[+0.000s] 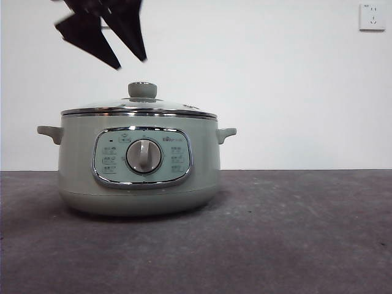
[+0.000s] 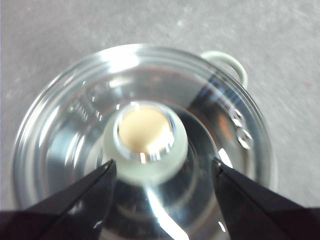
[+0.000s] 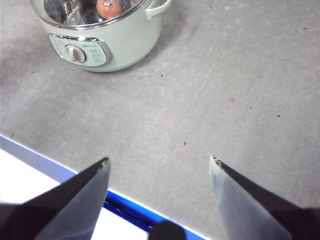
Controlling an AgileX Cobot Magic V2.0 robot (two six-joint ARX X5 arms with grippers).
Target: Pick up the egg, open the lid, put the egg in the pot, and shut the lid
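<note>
One pot (image 1: 138, 177) stood on the grey table (image 1: 294, 233), set left of centre in the front view, with a wide bare stretch of tabletop on its other side and in front. One lid (image 1: 139, 109) sat closed on the pot's rim, knob (image 1: 142, 90) upright. Two side handles, one dial on the control panel (image 1: 143, 156).

Left gripper (image 2: 162, 167) hung above the lid, jaws spread apart and empty, one to each side of the knob, touching nothing; a clear gap showed between the tips and the knob in the front view.

One egg (image 3: 109, 8) lay inside the pot, seen through the glass from the right wrist view.

Right gripper (image 3: 159, 160) waited well away from the pot, jaws released and holding nothing, over the table's near edge, where a blue strip (image 3: 125, 205) bordered the grey surface. One wall socket (image 1: 372, 16) sat high on the white wall.
</note>
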